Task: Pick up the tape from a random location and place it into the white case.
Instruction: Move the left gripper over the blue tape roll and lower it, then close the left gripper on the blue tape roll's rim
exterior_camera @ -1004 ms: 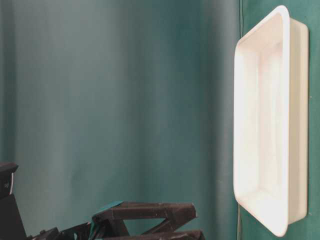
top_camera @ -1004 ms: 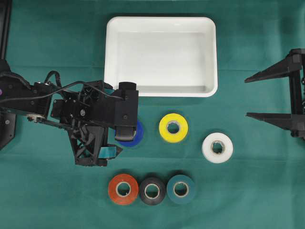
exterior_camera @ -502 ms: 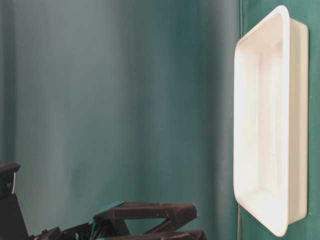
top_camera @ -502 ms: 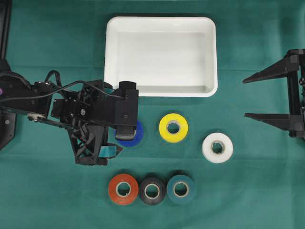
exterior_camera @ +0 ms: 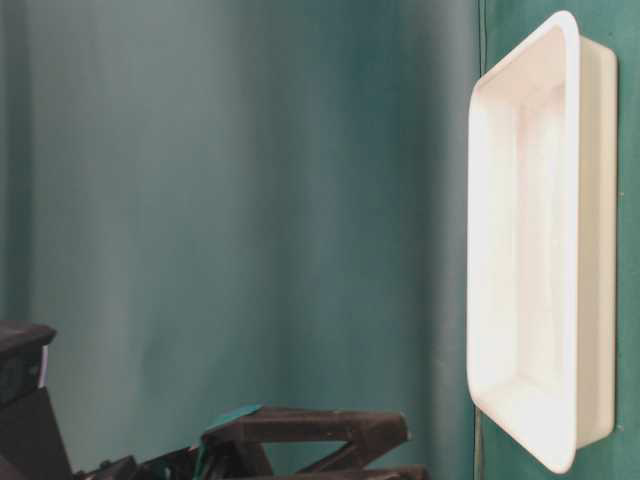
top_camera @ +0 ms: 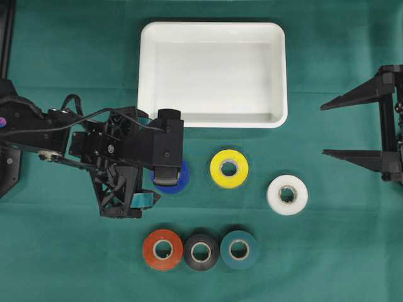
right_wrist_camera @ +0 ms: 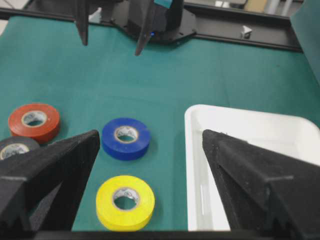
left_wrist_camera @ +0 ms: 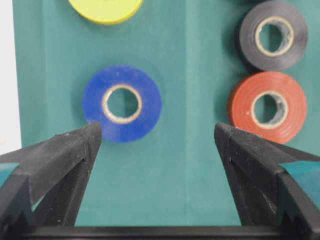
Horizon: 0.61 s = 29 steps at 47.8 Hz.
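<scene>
A light, stiff blue tape roll (left_wrist_camera: 122, 103) beside the white case (top_camera: 212, 28) sits before the left gripper's (left_wrist_camera: 157, 137) spread fingers, best pinched across its outer rim.

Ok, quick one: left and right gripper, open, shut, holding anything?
Left gripper: open, empty, above the blue tape.
Right gripper: open, empty, back at the table's edge.
</scene>
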Tool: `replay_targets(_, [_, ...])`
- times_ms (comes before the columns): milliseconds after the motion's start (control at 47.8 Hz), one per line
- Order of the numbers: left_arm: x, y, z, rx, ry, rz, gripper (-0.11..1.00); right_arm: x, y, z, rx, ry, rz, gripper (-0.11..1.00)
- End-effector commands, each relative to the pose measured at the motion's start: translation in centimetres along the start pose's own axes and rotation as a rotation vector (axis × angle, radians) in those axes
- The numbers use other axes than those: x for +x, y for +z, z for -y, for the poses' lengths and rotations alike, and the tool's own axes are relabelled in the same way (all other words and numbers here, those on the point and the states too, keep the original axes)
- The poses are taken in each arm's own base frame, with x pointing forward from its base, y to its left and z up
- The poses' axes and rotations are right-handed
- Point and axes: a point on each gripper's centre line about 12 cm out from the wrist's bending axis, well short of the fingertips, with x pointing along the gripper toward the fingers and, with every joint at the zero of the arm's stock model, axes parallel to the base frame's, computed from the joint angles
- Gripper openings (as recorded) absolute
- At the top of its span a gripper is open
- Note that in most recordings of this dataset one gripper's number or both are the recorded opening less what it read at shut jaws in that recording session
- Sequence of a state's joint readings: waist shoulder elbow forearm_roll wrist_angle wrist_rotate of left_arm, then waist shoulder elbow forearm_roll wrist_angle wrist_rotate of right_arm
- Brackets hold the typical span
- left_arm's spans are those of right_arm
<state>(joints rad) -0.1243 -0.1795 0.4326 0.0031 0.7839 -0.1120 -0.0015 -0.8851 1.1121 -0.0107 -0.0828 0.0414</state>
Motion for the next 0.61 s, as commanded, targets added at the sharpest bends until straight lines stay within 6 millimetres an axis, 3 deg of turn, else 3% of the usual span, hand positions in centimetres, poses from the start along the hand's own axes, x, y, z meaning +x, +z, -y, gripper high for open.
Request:
replay_targets(0, [-0.3, 0.4, 0.0, -0.001, 0.0, 0.026, 0.99, 0.2, 1.2, 0.0, 0.0, -0.001, 0.028, 0.92])
replay_targets(272, [1.7, -0.3, -0.1, -0.002, 0.0, 0.017, 0.99, 0.2, 1.2, 0.0, 0.0, -0.001, 0.028, 0.92])
replay_targets(586, [6.1, -2.2, -0.3, -0.001, 0.006, -0.038, 0.99, 0.4, 0.8, 0.0, 0.0, -0.001, 0.011, 0.92])
